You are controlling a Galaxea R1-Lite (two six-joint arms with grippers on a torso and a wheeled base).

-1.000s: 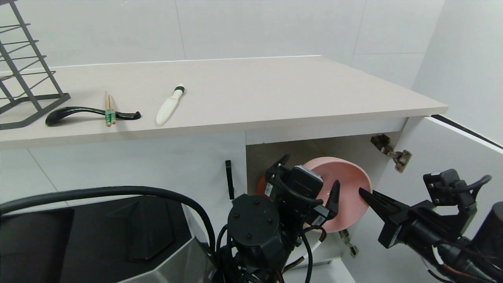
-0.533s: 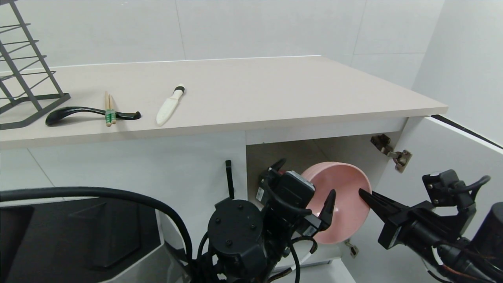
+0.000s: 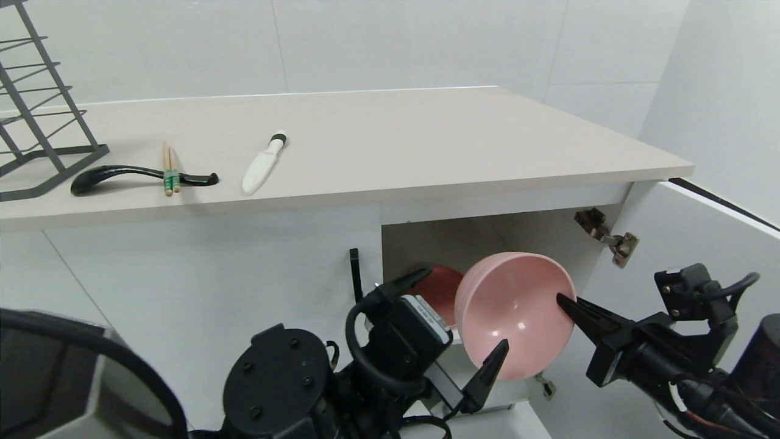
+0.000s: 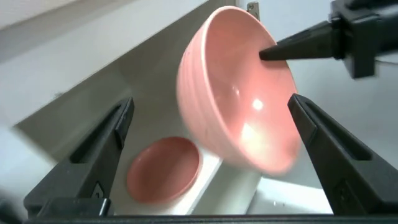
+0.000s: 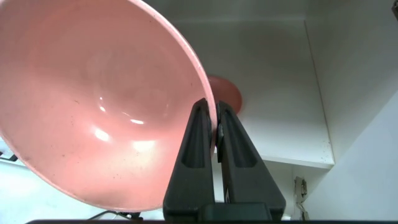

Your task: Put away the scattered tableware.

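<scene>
Task item: pink glossy round bowl [image 3: 515, 314], tipped on its side with the opening facing the robot, held in the air at the mouth of the open lower cabinet [image 3: 439, 241], below the beige countertop [image 3: 396, 140]
Right gripper [image 3: 560, 299]: closed tight on the bowl's rim, one finger inside the wall and one outside; the whole bowl hangs from this single pinch
Left gripper [image 4: 210, 104]: spread wide, holding nothing, its fingers standing either side of the bowl and apart from it
Cabinet contents: small red round dish [image 4: 163, 168] lying flat on the shelf, behind and below the bowl; no contact between the two is apparent
Remaining tableware: black long-handled ladle [image 3: 116, 175], pair of wooden chopsticks [image 3: 169, 169] lying across its handle, cream sheathed knife [image 3: 262, 164], all on the countertop near the grey wire rack [image 3: 36, 122]
Handling: stiff, smooth and shiny, so likely slippery under narrow fingers; material cannot be confirmed, treat as breakable. Weight appears moderate, and a rim pinch lets it swing
Grip point: the rim wall, as taken; deeper finger engagement or a second hold on the opposite rim would likely reduce rotation
Step in hand: backing the left gripper away from the bowl while the right holds it still
</scene>
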